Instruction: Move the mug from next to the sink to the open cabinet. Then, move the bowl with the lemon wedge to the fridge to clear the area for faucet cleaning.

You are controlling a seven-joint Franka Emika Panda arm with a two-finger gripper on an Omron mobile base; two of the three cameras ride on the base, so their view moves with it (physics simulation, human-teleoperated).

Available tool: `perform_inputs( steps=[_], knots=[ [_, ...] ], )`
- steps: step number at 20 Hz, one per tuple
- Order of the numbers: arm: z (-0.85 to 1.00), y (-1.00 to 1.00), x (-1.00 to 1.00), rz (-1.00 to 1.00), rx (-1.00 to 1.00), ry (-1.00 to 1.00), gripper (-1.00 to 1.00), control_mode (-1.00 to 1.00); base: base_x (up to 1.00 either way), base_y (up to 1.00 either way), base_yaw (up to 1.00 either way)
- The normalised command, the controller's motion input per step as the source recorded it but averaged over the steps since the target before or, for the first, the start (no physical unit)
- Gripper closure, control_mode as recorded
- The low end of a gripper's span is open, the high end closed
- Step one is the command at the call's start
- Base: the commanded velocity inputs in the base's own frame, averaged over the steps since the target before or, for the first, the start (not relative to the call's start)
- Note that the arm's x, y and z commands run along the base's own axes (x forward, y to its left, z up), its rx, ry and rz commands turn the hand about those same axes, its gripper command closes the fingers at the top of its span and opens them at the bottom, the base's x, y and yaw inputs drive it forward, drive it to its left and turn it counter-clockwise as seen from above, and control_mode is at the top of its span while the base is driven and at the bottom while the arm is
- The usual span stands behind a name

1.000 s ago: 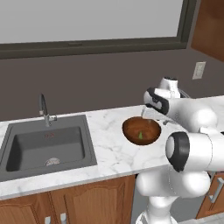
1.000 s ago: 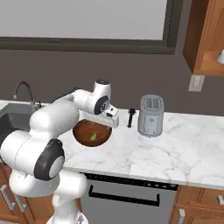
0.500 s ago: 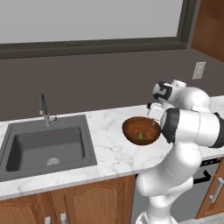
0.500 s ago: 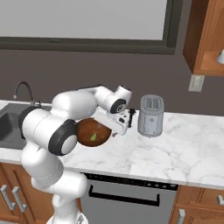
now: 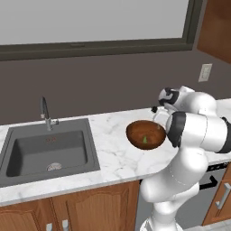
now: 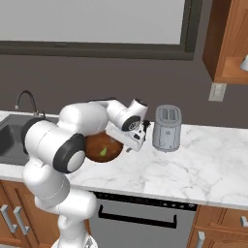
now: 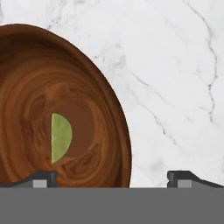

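Note:
The reddish-brown wooden bowl (image 5: 145,134) sits on the white marble counter (image 5: 113,149), right of the sink (image 5: 47,151) and faucet (image 5: 45,113). A green lemon wedge (image 7: 60,138) lies in the bowl (image 7: 52,100). My gripper (image 7: 112,177) is open and straddles the bowl's right rim, one fingertip (image 7: 43,177) over the inside and the other over bare marble. From the right base view the gripper (image 6: 139,139) hangs between the bowl (image 6: 101,147) and a toaster. The open cabinet (image 6: 227,43) is at upper right; a pale thing on its shelf is cut by the frame edge. The fridge is out of view.
A grey toaster (image 6: 167,128) stands just right of the gripper. A wall outlet (image 6: 216,92) and a window sill (image 5: 90,45) lie behind. My elbow (image 6: 68,150) bulges in front of the bowl's left side. Bare marble (image 6: 203,164) stretches to the right.
The arm's elbow has swung forward and the hand has dropped a little toward the bowl's right rim. The jaws stay open. The bowl has not moved.

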Motion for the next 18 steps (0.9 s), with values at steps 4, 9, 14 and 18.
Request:
perform_inputs(
  steps=[4, 9, 14, 18],
  knots=[
    [-0.35, 0.0, -0.02, 0.0, 0.01, -0.03, -1.0, -1.0, 0.0, 0.0, 0.0],
    [-0.26, 0.17, 0.01, 0.0, 0.01, 0.0, -1.0, -1.0, 0.0, 0.0, 0.0],
    [-0.14, 0.24, 0.08, 0.0, 0.05, 0.0, 1.0, -1.0, 0.0, 0.0, 0.0],
    [-0.01, 0.04, 0.0, 0.0, 0.06, 0.0, 1.0, -1.0, 0.0, 0.0, 0.0]
  ],
)
